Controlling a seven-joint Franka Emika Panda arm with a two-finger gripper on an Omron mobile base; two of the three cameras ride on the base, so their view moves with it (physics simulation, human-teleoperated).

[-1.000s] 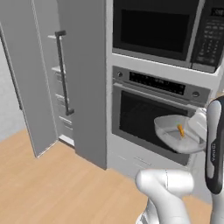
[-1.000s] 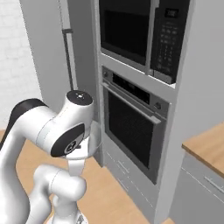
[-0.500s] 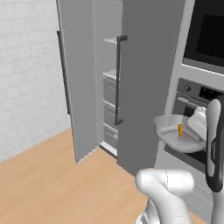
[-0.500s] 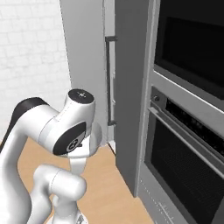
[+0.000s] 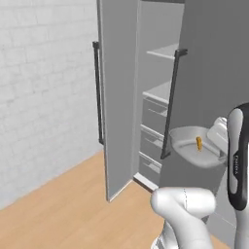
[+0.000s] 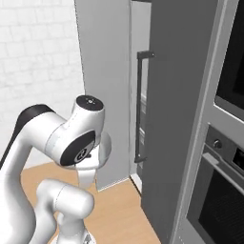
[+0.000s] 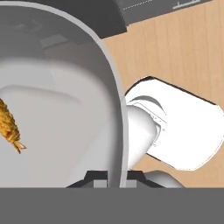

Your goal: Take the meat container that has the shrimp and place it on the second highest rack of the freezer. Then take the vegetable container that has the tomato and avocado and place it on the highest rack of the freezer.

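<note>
Shrimp container held before the open freezer

The fingers are clenched on the rim of the meat container, with the shrimp lying inside it. The container is held up in the air in front of the freezer, whose doors stand open, grey shelves visible within.

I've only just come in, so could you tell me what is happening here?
The white robot arm is carrying a shallow round grey container that holds a small orange shrimp. Its gripper is shut on the container's rim. The tall grey freezer stands ahead with its door swung open, showing light-grey shelves and drawers inside. The container is in front of the freezer, not yet on any rack.
</note>
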